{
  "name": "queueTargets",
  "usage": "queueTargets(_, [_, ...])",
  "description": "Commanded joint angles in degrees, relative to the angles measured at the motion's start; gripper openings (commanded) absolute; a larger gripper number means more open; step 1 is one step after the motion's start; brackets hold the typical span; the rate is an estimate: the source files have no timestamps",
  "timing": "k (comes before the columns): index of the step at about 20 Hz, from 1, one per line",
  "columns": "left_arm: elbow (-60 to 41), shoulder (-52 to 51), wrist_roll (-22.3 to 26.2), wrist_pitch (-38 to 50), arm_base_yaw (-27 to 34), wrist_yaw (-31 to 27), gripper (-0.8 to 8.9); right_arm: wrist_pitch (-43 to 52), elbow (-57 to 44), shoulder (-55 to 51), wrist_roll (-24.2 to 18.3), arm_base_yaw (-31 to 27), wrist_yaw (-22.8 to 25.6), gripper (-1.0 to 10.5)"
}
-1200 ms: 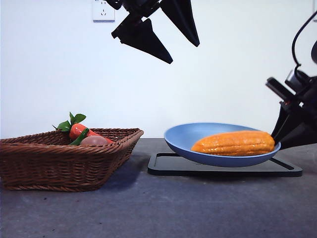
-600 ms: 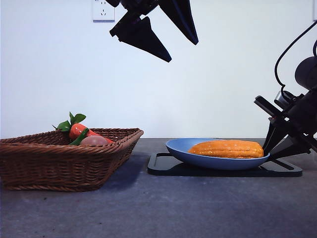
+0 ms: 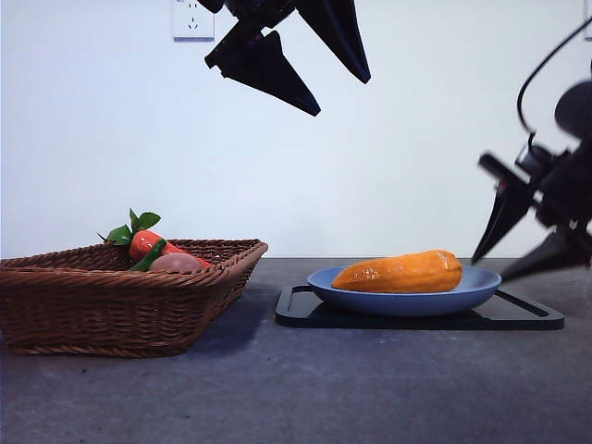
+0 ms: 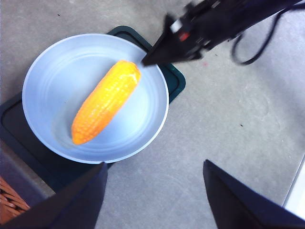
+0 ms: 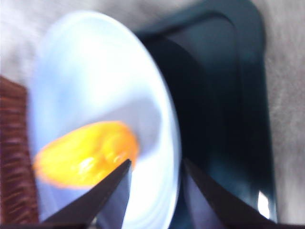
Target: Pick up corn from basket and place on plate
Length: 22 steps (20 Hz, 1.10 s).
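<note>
The orange-yellow corn (image 3: 398, 273) lies lengthwise in the blue plate (image 3: 462, 294), which rests flat on a black tray. From above, the corn (image 4: 106, 101) lies diagonally across the plate (image 4: 57, 71). My right gripper (image 3: 490, 268) hangs open just off the plate's right rim, its jaw tips close to the corn's end and holding nothing. Its blurred wrist view has the corn (image 5: 81, 160) and plate (image 5: 95, 71) just ahead of the gripper (image 5: 155, 191). My left gripper (image 3: 344, 97) hangs open and empty high above the table. The wicker basket (image 3: 120, 296) stands at the left.
In the basket lie a red vegetable with green leaves (image 3: 143, 242) and a pinkish-brown rounded item (image 3: 176, 263). The black tray (image 3: 518, 319) under the plate reaches past it to the right. A wall socket (image 3: 192, 18) is on the white wall behind.
The plate, held tilted off the tray by the right gripper, came down flat. The right gripper let go and drew back to the right. The corn shifted left in the plate.
</note>
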Motion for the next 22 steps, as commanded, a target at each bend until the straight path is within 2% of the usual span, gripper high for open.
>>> queueTargets(1, [1.5,0.2,0.5,0.5,-0.3,0.0,3.27,-2.6,1.0,-5.2,-1.9,-0.7,0.5,1.8])
queueTargets(9, [1.5,0.2,0.5,0.4,-0.3,0.1,3.26,-20.1,1.0,-30.4,-12.3,0.5,1.5,1.8])
queueTargets(14, [1.5,0.2,0.5,-2.0,-0.3,0.1,3.19,-37.9,1.0,-41.0,-22.5,3.5,1.8,1.8])
queueTargets(17, [1.5,0.2,0.5,-3.9,-0.3,0.1,2.2,-44.2,1.0,-43.3,-26.2,5.0,1.8,1.3])
queueTargets(19, [1.5,0.2,0.5,-5.3,-0.3,0.1,0.84,-45.7,1.0,-43.9,-28.6,5.6,1.8,0.2])
queueTargets(20, [1.5,0.2,0.5,-5.8,-0.3,0.1,0.05,-45.9,1.0,-43.9,-29.6,5.7,1.8,0.0])
queueTargets(22, [1.5,0.2,0.5,-6.5,-0.3,0.1,0.07,-45.9,1.0,-43.8,-29.9,5.9,1.8,0.0])
